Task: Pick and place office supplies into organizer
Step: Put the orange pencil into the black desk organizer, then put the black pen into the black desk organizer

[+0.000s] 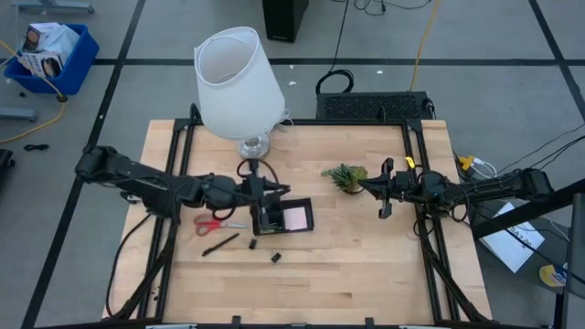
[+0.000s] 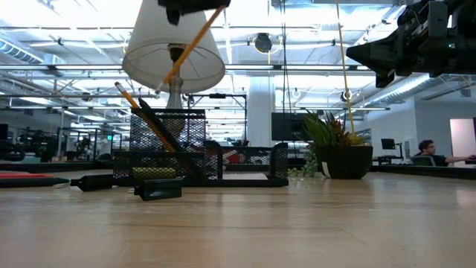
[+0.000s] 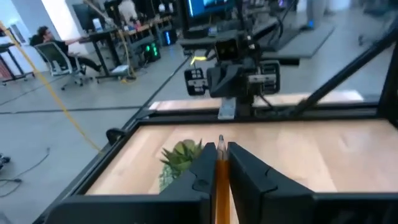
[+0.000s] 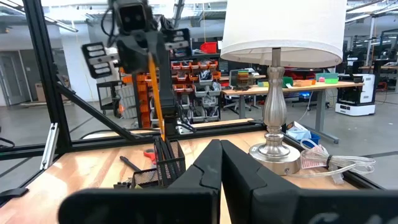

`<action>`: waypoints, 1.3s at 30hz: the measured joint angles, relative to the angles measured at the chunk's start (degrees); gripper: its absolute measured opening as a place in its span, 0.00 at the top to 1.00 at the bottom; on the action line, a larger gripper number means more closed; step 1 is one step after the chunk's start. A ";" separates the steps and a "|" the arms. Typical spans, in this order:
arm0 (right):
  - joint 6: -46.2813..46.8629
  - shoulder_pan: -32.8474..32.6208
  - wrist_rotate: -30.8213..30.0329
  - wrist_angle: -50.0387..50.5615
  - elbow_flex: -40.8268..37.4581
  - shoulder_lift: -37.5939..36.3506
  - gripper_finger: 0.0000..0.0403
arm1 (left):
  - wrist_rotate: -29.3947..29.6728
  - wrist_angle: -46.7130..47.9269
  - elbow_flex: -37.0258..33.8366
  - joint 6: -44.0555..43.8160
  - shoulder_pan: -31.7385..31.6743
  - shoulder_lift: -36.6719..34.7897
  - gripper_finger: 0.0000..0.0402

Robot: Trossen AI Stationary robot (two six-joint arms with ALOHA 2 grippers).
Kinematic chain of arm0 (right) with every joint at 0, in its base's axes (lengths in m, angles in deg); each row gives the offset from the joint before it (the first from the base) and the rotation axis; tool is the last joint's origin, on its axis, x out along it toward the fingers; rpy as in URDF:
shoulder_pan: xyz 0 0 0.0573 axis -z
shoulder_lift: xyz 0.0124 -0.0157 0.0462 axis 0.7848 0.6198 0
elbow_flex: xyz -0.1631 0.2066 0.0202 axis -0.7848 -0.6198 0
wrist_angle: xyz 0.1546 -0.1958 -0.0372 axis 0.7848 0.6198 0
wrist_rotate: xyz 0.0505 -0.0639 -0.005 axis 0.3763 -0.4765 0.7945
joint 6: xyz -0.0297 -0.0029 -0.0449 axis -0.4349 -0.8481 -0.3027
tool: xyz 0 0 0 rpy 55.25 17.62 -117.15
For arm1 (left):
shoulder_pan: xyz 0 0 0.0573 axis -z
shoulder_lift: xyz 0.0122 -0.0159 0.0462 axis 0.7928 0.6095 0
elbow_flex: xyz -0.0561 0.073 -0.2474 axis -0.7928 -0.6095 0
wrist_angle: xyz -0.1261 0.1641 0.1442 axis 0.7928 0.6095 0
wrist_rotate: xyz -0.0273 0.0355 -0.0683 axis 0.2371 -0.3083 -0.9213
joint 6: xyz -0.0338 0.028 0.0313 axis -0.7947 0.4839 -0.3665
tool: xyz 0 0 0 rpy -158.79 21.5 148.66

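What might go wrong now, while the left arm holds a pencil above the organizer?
The left end effector pinches the pencil tilted, so its tip may miss the mesh pen cup or jam against the pencils already leaning there. The lamp stands close behind the organizer; the arm could bump it.

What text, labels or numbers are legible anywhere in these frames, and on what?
None can be read.
Printed boxes in the blue plastic bin on the floor: print too small to read.
Glowing screen in the room behind the table: blurred, no words legible.
Red and orange storage bins on the shelving behind: any labels too small.
Square pink sticky-note pad in the low black mesh organizer: no writing visible.
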 joint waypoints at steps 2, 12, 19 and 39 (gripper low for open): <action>-0.01 0.01 0.00 0.00 0.01 0.00 1.00 | -2.31 -4.64 -2.70 0.18 -1.43 0.00 0.92; -0.01 0.00 0.00 0.02 0.00 -0.01 1.00 | -13.24 -24.77 -15.44 -4.21 -7.15 -0.80 0.92; 0.01 0.00 0.00 0.02 0.01 -0.01 1.00 | -13.43 -35.18 -23.60 -7.79 -7.96 -0.83 0.91; -0.01 0.00 0.00 0.02 -0.01 -0.01 1.00 | -16.00 -39.84 -25.84 -7.58 -6.56 -0.87 0.82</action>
